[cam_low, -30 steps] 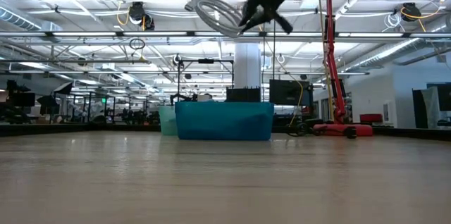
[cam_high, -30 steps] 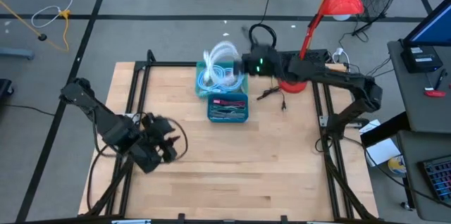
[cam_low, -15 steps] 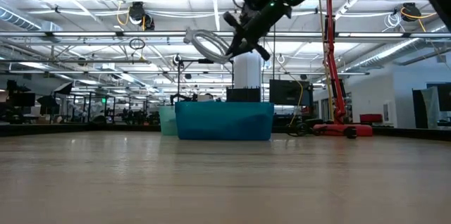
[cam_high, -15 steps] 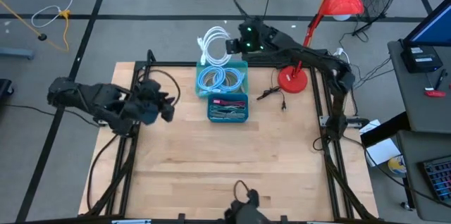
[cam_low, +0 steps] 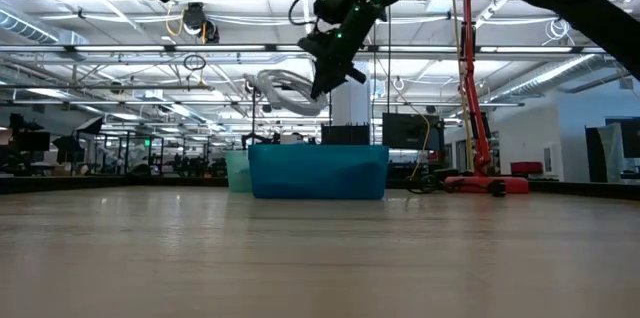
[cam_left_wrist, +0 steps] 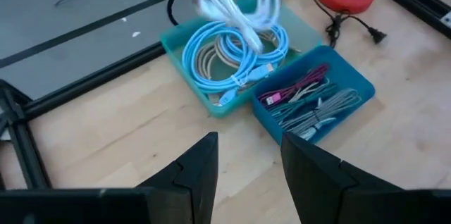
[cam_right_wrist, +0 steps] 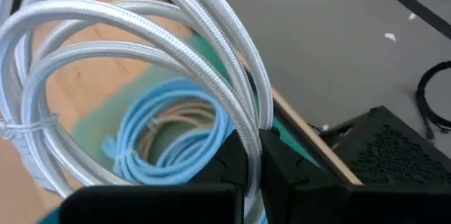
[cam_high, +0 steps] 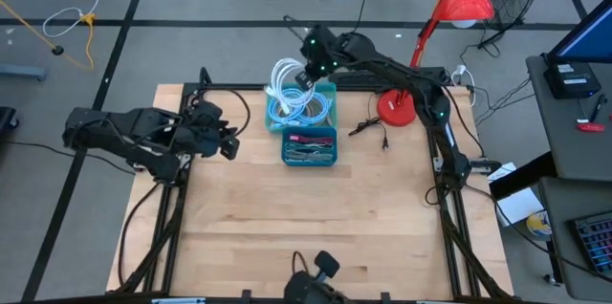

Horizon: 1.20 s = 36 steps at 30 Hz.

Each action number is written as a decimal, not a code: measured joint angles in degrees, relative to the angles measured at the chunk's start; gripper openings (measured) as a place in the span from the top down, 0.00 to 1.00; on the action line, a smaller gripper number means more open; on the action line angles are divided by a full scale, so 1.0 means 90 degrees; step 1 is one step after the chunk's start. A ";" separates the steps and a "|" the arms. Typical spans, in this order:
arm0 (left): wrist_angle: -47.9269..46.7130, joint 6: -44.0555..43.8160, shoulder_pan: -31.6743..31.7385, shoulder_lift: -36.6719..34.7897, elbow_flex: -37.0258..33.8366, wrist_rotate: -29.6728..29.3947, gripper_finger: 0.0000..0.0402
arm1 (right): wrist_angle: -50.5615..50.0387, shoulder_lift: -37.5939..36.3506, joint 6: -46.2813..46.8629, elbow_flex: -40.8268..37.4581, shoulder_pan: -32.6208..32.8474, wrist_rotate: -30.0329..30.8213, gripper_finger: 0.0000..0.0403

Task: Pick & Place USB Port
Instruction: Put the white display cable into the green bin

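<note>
The right gripper [cam_high: 304, 78] is clamped on a coiled white cable [cam_high: 290, 82], hanging over the teal bin [cam_high: 328, 89] at the table's [cam_high: 287, 228] far edge; this looks like the carry step. Next comes lowering the coil and releasing it. The left gripper [cam_high: 226, 141] waits empty, fingers parted, near the table's left edge.

Teal plastic bins: two, the lighter one [cam_high: 327, 94] and the deeper blue one [cam_high: 330, 156]
White braided cable coils: one [cam_high: 289, 84]
Light-blue cable coils: two [cam_left_wrist: 232, 55]
Red desk lamps: one [cam_high: 457, 3]
Dark robot arms: two
Pink cables: one [cam_left_wrist: 299, 86]
</note>
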 joint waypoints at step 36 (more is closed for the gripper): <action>0.9504 0.0274 0.5719 0.2020 -0.2176 0.9447 0.60 | -0.2206 -0.1278 0.0039 -0.0090 0.1267 0.1334 0.98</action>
